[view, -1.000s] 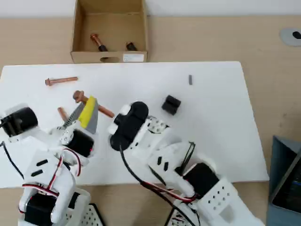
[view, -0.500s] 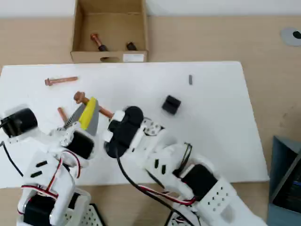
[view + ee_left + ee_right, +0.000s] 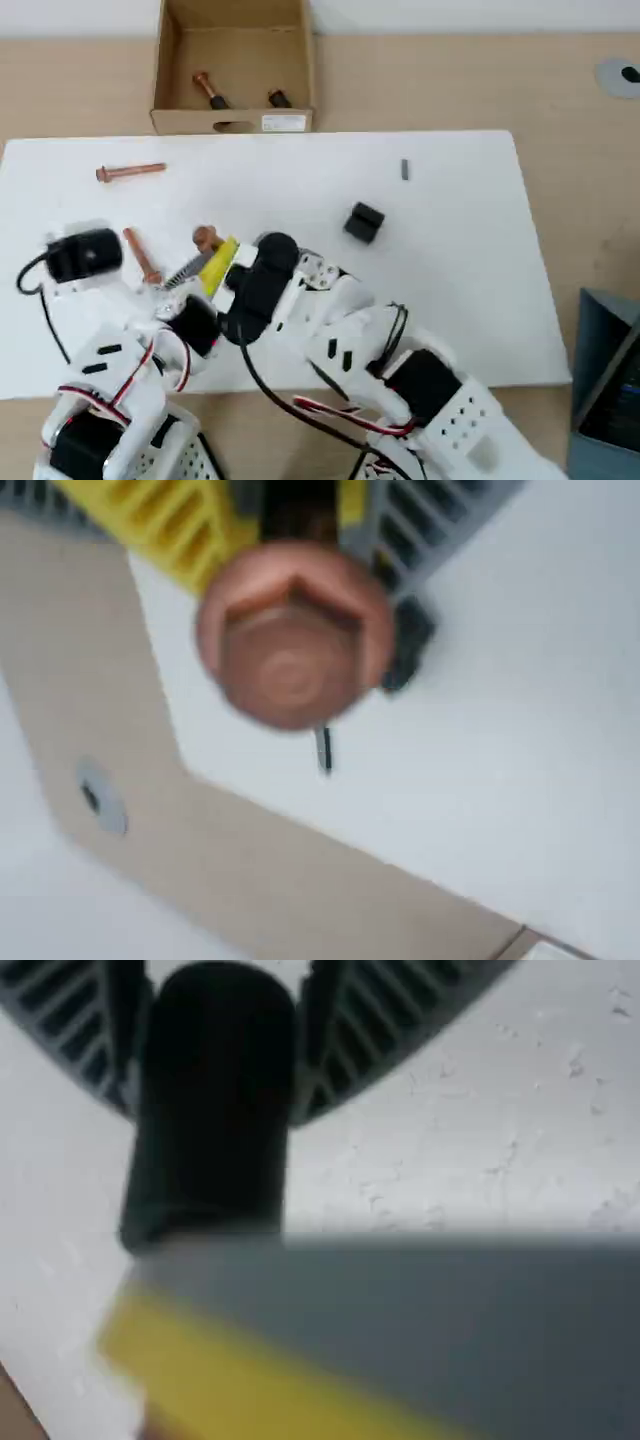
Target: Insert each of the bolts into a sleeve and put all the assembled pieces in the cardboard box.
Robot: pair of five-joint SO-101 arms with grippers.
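My left gripper, with one yellow and one grey finger, is shut on a copper bolt; its hexagonal head faces the left wrist camera. Right beside it, my right gripper is shut on a black sleeve, with the left gripper's yellow finger close in front. In the high view the right arm's black wrist covers that sleeve. Two loose bolts lie on the white mat at the left. Two more black sleeves lie mid-mat. The cardboard box at the back holds two assembled pieces.
A small grey pin lies on the white mat toward the back right. A grey bin stands at the right edge of the wooden table. A round grey cap sits at the far right.
My left gripper has carried the bolt to the right and slightly nearer, up against the right gripper. The right arm has shifted a little to the left.
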